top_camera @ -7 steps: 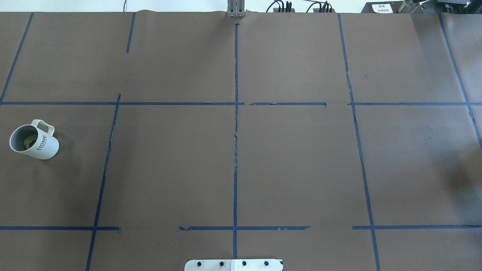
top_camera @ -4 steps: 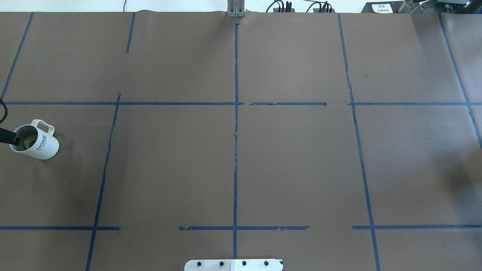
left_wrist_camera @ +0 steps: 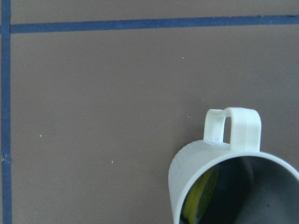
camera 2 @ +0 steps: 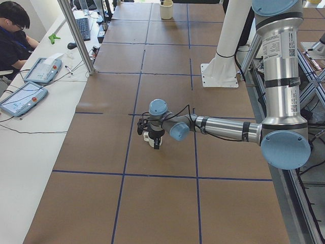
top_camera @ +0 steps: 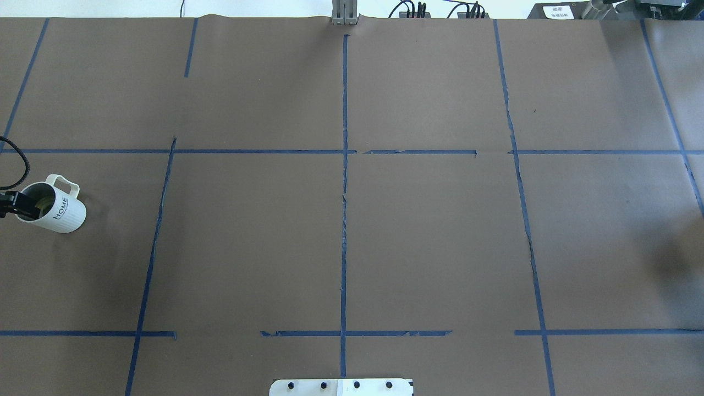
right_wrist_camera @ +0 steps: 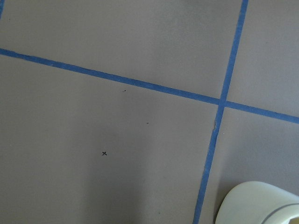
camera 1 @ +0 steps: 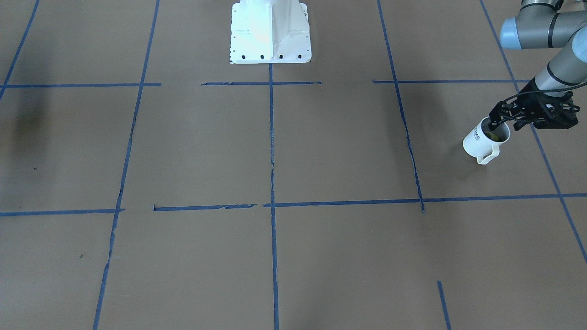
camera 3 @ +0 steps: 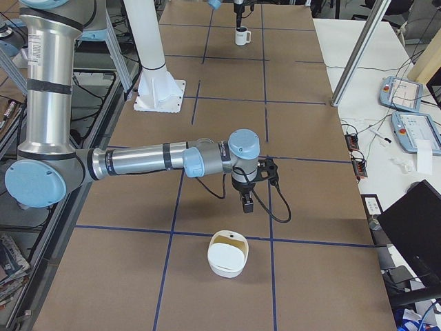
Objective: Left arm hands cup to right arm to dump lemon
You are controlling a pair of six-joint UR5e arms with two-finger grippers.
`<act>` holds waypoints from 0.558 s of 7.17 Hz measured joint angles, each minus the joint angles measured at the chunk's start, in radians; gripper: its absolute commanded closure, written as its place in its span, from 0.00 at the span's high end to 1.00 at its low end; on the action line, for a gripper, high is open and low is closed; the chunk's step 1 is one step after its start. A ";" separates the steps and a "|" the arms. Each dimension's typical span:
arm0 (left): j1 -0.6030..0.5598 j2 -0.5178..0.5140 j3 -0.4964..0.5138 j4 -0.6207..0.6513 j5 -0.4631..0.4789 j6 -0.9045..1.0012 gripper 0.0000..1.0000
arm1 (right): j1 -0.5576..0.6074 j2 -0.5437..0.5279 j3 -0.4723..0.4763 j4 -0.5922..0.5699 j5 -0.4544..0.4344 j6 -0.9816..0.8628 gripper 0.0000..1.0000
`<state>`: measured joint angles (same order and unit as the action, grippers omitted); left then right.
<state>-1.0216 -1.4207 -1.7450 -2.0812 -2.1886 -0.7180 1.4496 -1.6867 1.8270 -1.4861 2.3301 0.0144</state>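
The white cup [top_camera: 59,212] with "HOME" lettering stands upright at the table's far left, with its handle towards the far side. It also shows in the front view [camera 1: 481,140] and the left wrist view [left_wrist_camera: 219,163]. The yellow-green lemon [camera 1: 493,136] lies inside it, and shows in the left wrist view [left_wrist_camera: 200,198]. My left gripper [camera 1: 496,123] is open at the cup's rim, and one finger seems to reach into the mouth. It shows at the overhead view's left edge [top_camera: 13,207]. My right gripper [camera 3: 246,202] hangs well above the table, and I cannot tell its state.
A white round container [camera 3: 227,255] stands on the table near my right gripper, and its edge shows in the right wrist view [right_wrist_camera: 261,205]. Blue tape lines cross the brown table cover. The robot's base plate [camera 1: 270,32] is at the table's near-robot edge.
My left gripper has come in from the overhead view's left edge and reached the cup's rim. The cup has not moved.
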 measured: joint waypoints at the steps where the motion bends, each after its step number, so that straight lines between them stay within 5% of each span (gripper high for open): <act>1: 0.000 -0.002 -0.003 0.001 -0.002 -0.001 0.18 | 0.000 0.000 0.000 0.001 0.000 0.000 1.00; 4: -0.022 -0.012 -0.008 0.009 0.000 -0.001 0.06 | 0.000 0.001 0.000 0.001 0.000 -0.001 1.00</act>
<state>-1.0438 -1.4326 -1.7531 -2.0718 -2.1883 -0.7195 1.4496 -1.6859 1.8270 -1.4849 2.3298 0.0138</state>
